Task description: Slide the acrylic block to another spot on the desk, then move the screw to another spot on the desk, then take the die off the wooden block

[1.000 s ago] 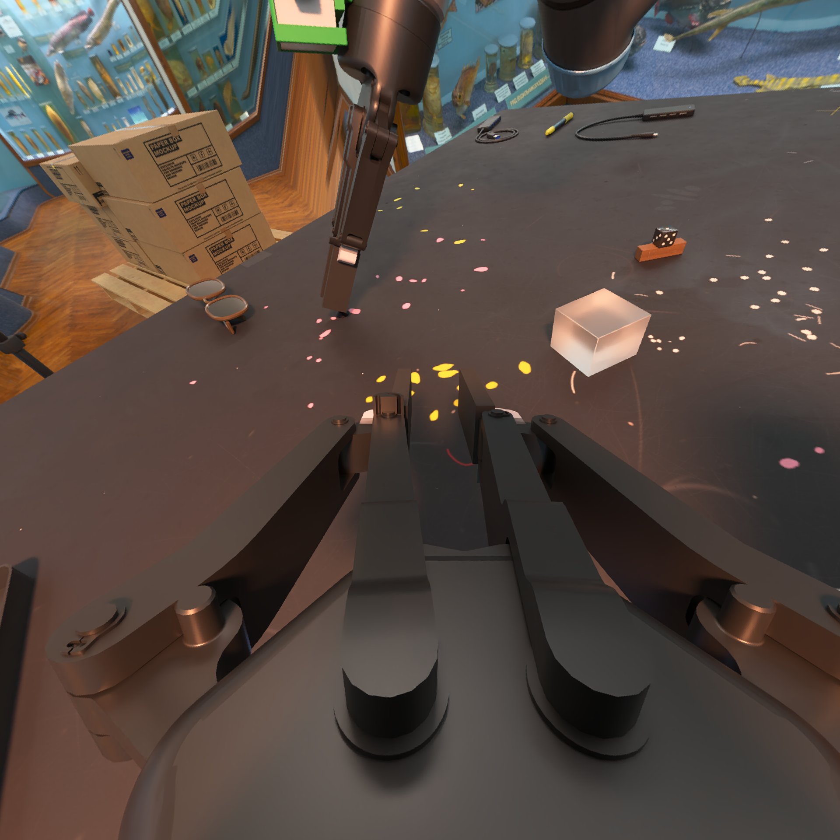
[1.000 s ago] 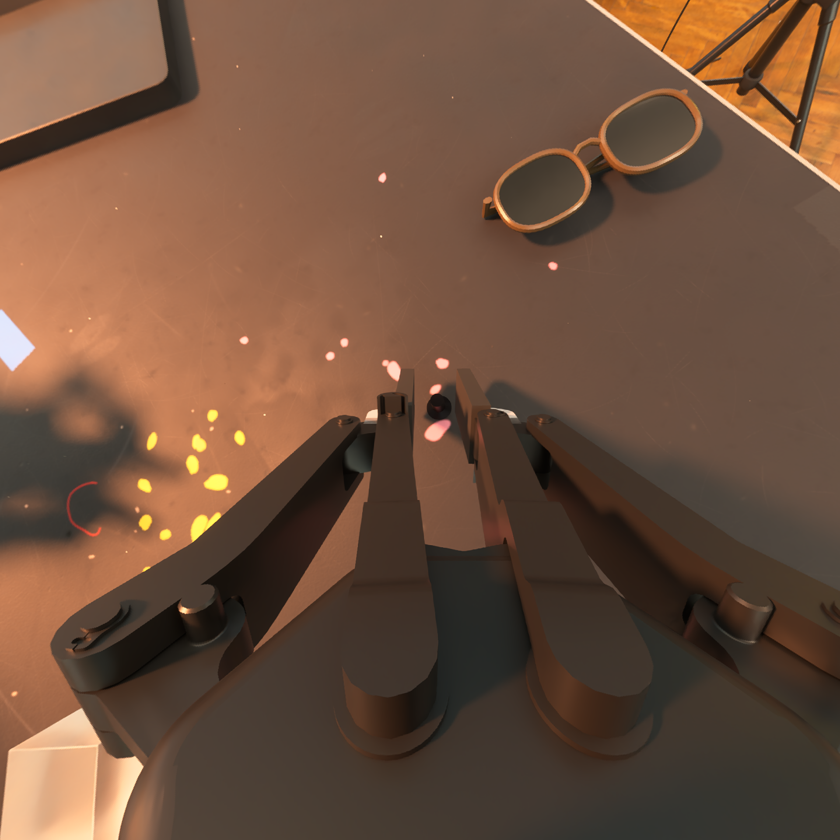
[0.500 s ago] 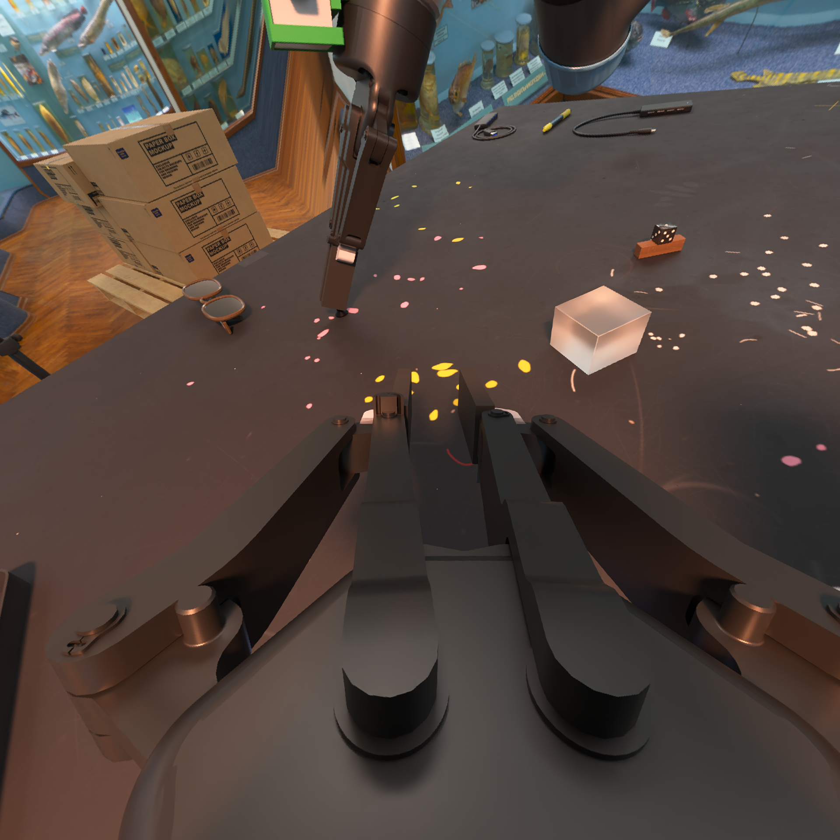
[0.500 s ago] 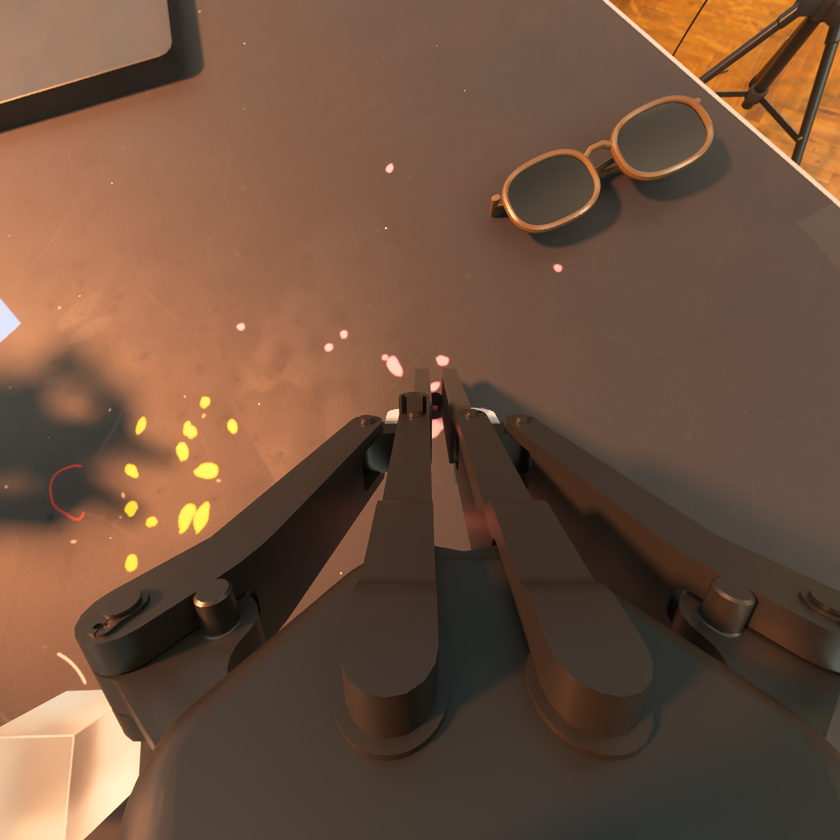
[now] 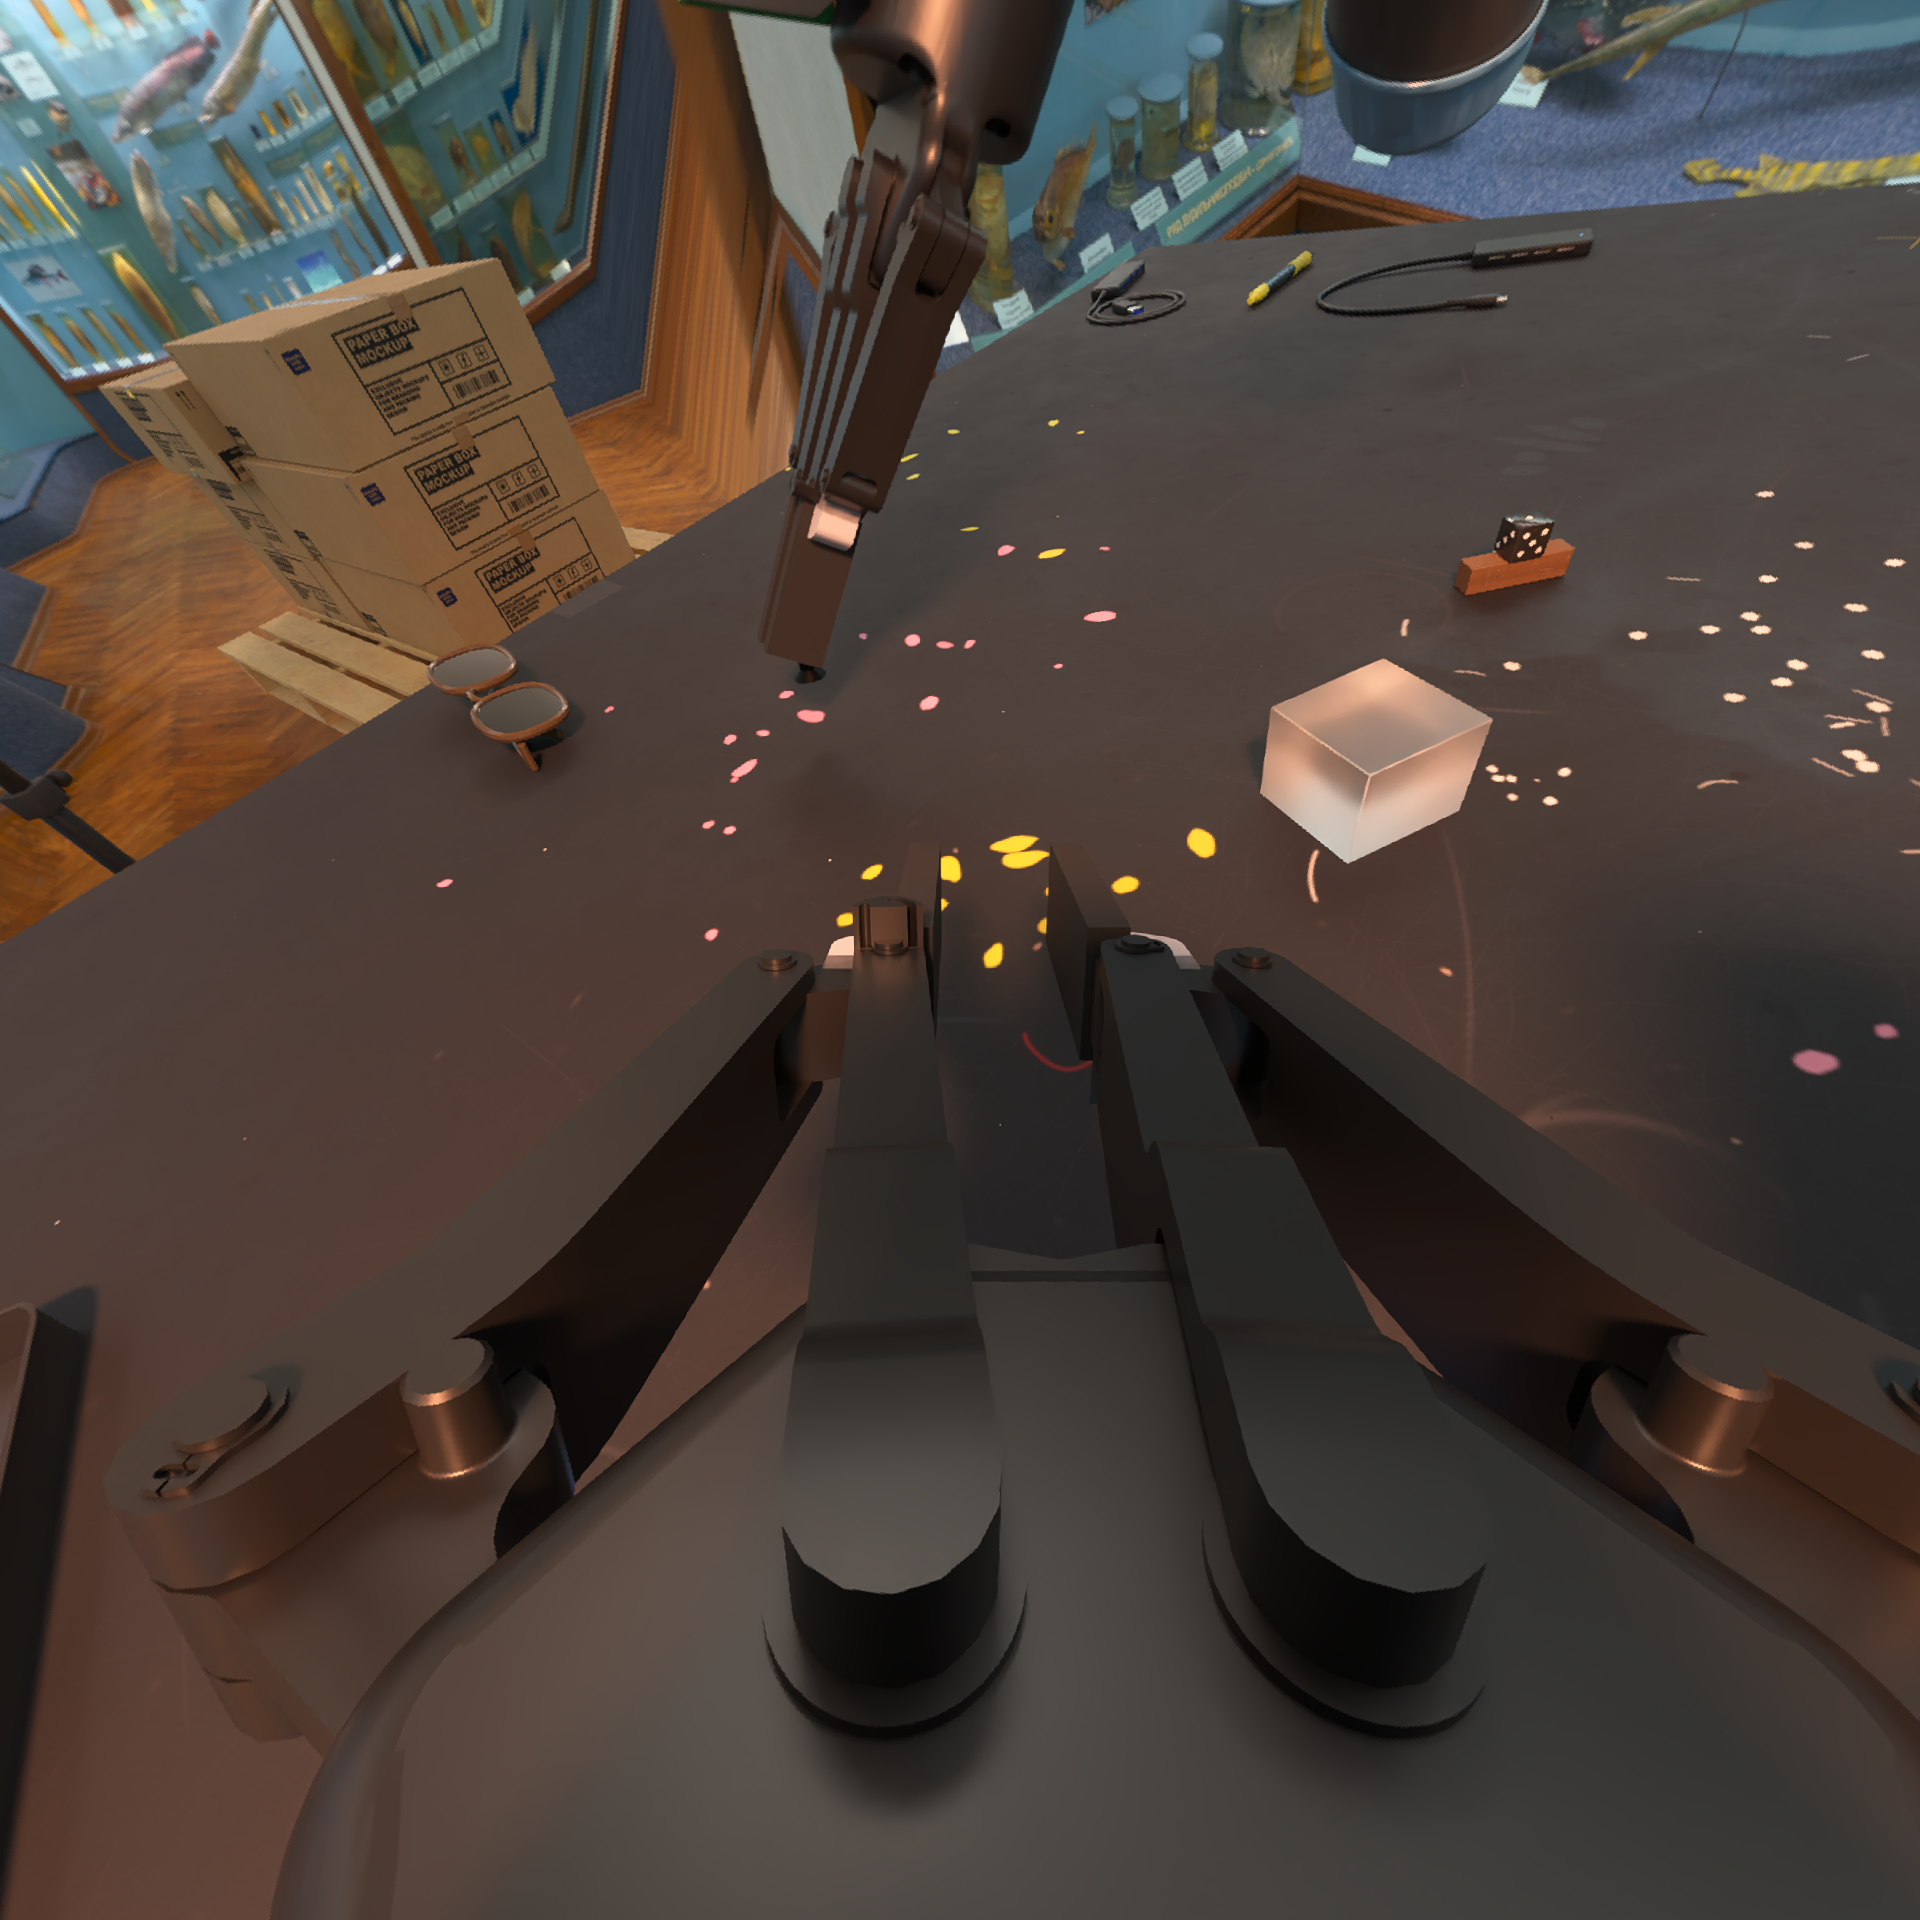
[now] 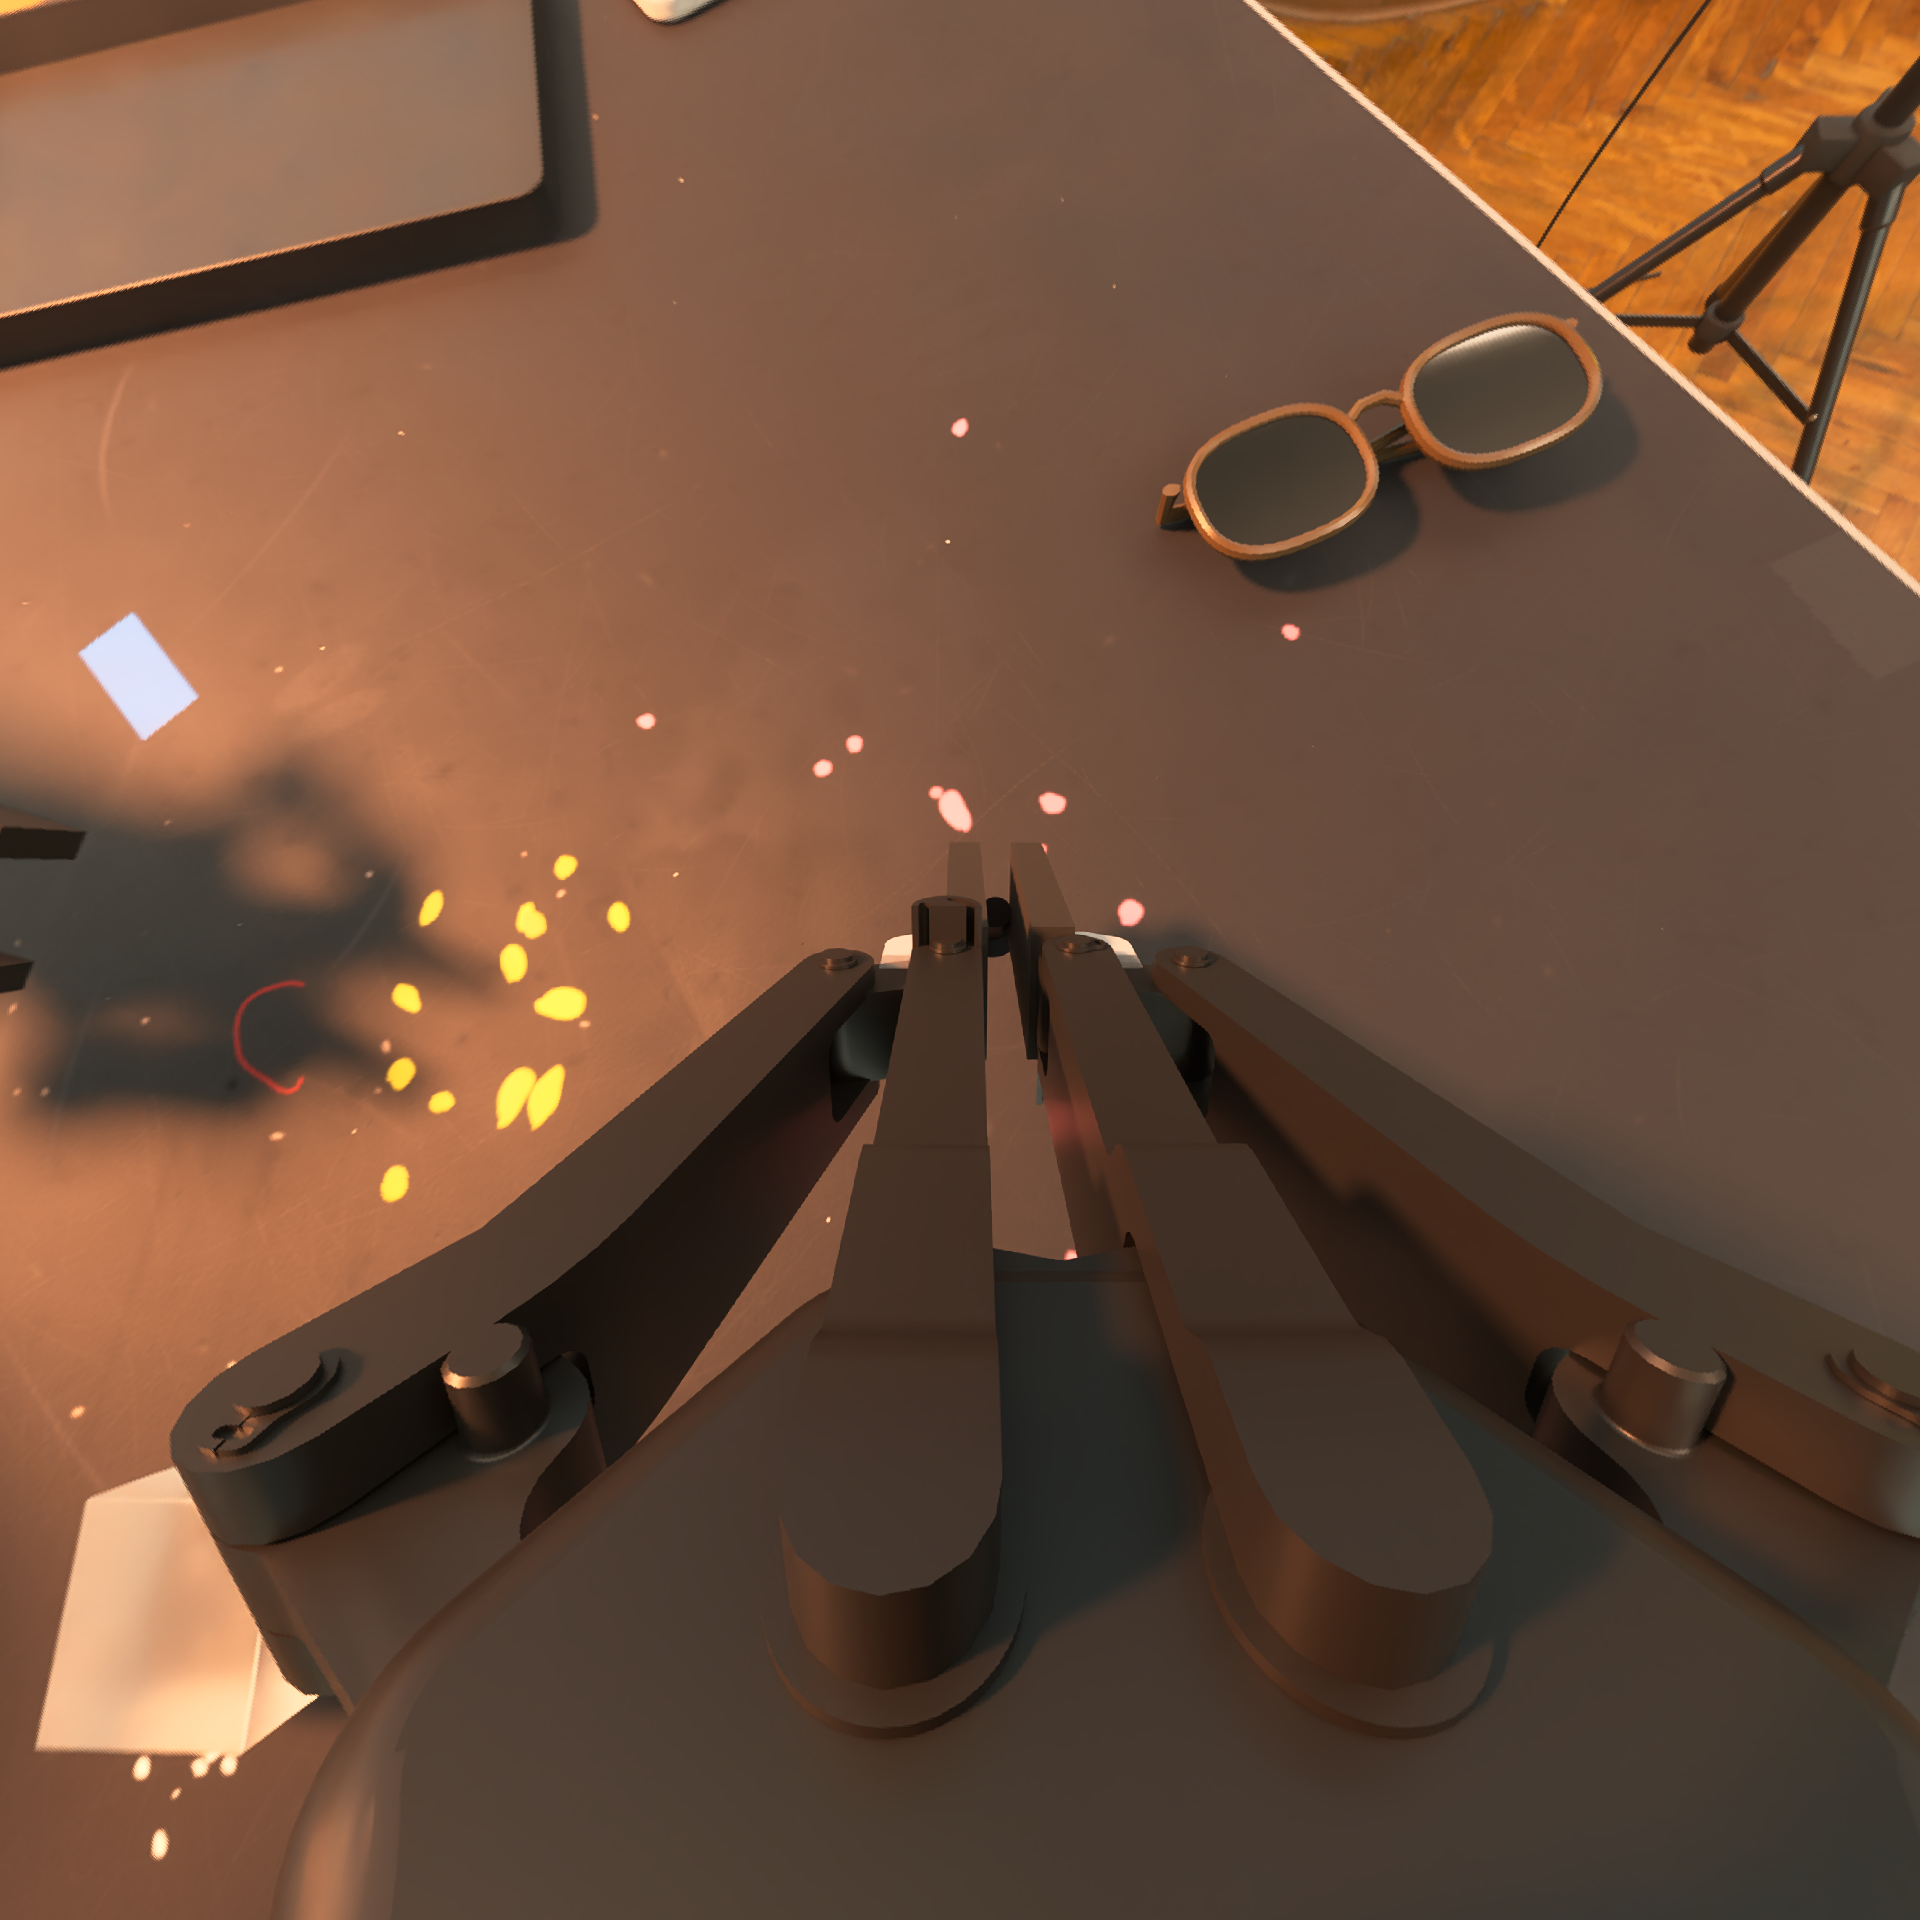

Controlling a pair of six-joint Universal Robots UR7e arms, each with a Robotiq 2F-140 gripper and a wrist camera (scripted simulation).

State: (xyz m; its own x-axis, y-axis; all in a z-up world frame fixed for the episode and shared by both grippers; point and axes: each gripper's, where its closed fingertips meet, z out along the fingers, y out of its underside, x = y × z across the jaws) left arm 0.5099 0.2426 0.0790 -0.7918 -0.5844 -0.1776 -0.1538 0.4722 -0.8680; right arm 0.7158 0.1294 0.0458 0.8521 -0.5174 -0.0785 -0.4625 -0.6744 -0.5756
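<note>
My right gripper (image 6: 995,883) is shut on the small dark screw (image 6: 995,914), whose tip is at or just above the desk. In the left wrist view this gripper (image 5: 800,655) points down with the screw (image 5: 808,673) at its tip. The clear acrylic block (image 5: 1371,758) rests on the desk to the right and shows at the lower left of the right wrist view (image 6: 156,1621). The black die (image 5: 1524,535) sits on the small wooden block (image 5: 1512,574) farther back. My left gripper (image 5: 997,894) is empty, with a narrow gap between its fingers, low over the desk.
Brown-framed sunglasses (image 5: 499,696) (image 6: 1392,436) lie near the desk edge. A pen (image 5: 1280,278), a coiled cable (image 5: 1132,303) and a cabled hub (image 5: 1455,275) lie at the far edge. A dark flat frame (image 6: 561,156) lies on the desk. Cartons (image 5: 395,447) and a tripod (image 6: 1829,239) stand off the desk.
The right gripper's fingers have closed onto the screw, which lay loose between them a second ago. That gripper has shifted slightly. The left gripper and the block have stayed put.
</note>
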